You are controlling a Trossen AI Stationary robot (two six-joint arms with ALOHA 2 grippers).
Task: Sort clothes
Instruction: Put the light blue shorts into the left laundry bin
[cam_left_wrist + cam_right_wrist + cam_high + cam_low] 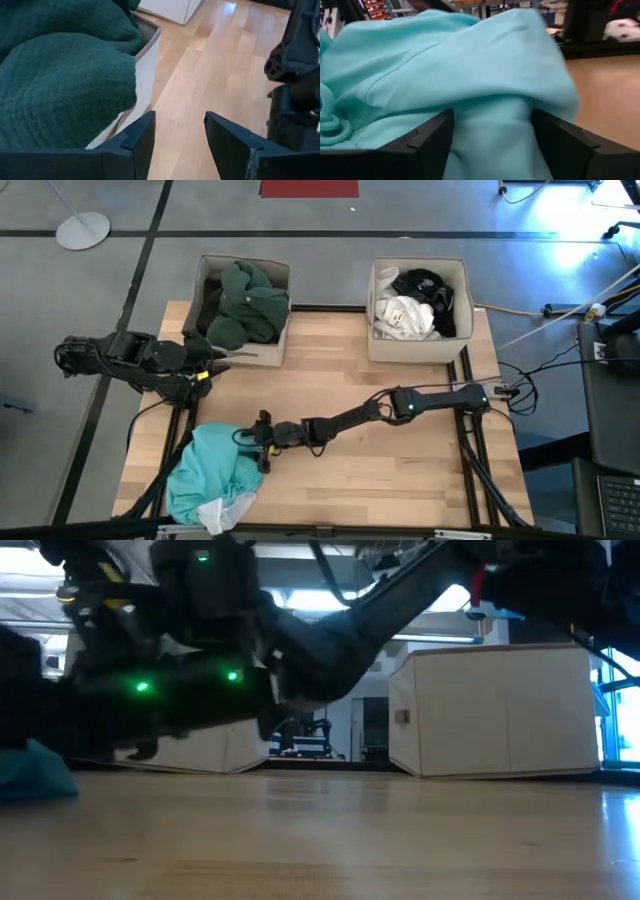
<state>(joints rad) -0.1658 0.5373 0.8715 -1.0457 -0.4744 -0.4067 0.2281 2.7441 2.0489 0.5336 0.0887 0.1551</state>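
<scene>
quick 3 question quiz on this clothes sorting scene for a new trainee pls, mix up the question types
1. True or false: the turquoise garment already lies inside a box.
2. Multiple choice: the left box holds mostly A) white clothes, B) a dark green garment, C) nothing.
3. Short answer: which gripper is at the turquoise garment, and how do its fingers stand?

Key
1. False. It lies on the table near the front left corner.
2. B. The white garment and black garment are in the right box.
3. The right gripper; its open fingers straddle a fold of the fabric. The left gripper waits open beside the left box.
</scene>
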